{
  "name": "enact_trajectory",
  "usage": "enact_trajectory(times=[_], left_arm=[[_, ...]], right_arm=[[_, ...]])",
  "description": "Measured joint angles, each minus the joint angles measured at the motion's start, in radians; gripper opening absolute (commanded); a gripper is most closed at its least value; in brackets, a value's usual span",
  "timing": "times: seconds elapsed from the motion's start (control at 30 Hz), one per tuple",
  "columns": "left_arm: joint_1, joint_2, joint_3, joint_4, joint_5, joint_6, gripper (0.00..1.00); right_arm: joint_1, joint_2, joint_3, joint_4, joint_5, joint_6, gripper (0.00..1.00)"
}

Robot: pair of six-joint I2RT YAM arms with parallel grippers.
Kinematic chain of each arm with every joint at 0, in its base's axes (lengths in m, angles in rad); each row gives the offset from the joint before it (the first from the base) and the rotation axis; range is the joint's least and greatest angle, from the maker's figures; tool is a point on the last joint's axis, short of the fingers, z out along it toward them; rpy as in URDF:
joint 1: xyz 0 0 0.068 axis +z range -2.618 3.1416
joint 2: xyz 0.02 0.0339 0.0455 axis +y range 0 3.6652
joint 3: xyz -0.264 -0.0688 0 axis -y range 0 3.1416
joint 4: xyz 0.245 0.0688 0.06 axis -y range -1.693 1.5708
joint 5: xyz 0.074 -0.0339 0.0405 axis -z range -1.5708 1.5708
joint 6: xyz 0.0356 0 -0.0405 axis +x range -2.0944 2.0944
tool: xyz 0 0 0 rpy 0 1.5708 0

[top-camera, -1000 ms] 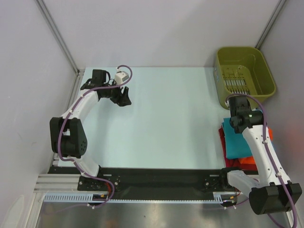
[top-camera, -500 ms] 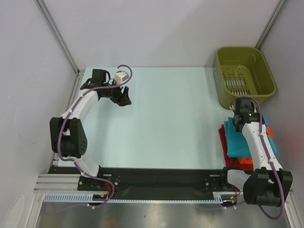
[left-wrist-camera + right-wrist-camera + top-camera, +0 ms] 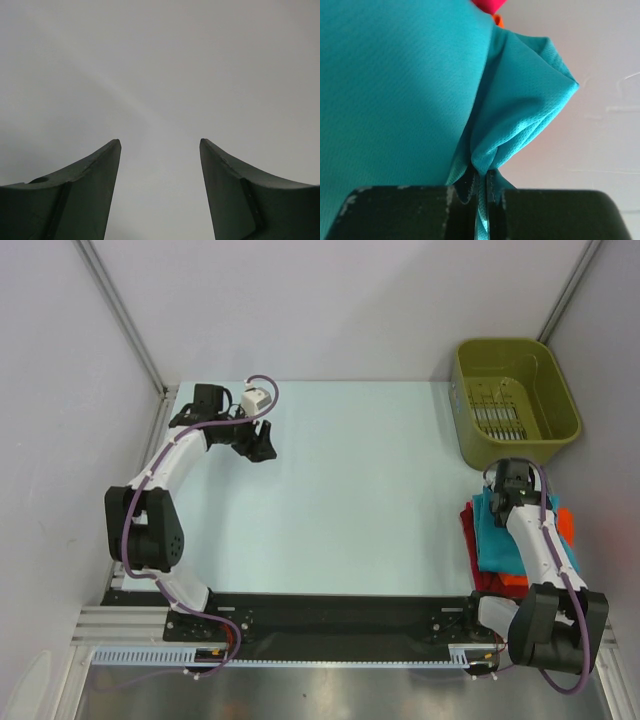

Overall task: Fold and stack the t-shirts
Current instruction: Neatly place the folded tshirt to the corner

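The t-shirts lie stacked at the table's right edge. The teal t-shirt (image 3: pixel 497 540) is on top, with an orange-red one (image 3: pixel 566 523) and a dark red one (image 3: pixel 468 528) showing beneath it. My right gripper (image 3: pixel 510 480) is at the stack's far end, shut on a bunched corner of the teal t-shirt (image 3: pixel 520 100). The right wrist view shows that fold pinched between the jaws of the right gripper (image 3: pixel 481 176). My left gripper (image 3: pixel 262 445) hovers at the table's far left, open and empty. In its wrist view the left gripper (image 3: pixel 160 142) has only bare grey surface between its fingers.
An olive-green bin (image 3: pixel 462 390) stands at the back right, just beyond the stack, with slots in its floor. Grey walls enclose the table on the left, back and right. The black base rail (image 3: pixel 330 615) runs along the near edge.
My right gripper has drawn back from the bin toward the near side, still holding the teal corner, and its arm has folded in. The left arm has not moved.
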Motion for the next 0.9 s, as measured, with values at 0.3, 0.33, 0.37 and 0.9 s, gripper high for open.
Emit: enact_trajectory(times=[0.3,0.33,0.37,0.9], left_arm=[[0.000,0.011,0.006,0.000,0.000,0.000,0.70],[0.000,0.011,0.007,0.000,0.000,0.000,0.70],[0.000,0.011,0.008,0.000,0.000,0.000,0.70],[0.000,0.011,0.013,-0.012,-0.001,0.000,0.71]], right_arm=[[-0.048,0.046,-0.011,0.182,-0.018,-0.097,0.04],[-0.052,0.047,-0.015,0.192,-0.023,-0.103,0.08],[-0.055,0.047,-0.019,0.198,-0.024,-0.105,0.12],[-0.119,0.003,0.029,0.242,-0.046,0.007,1.00]])
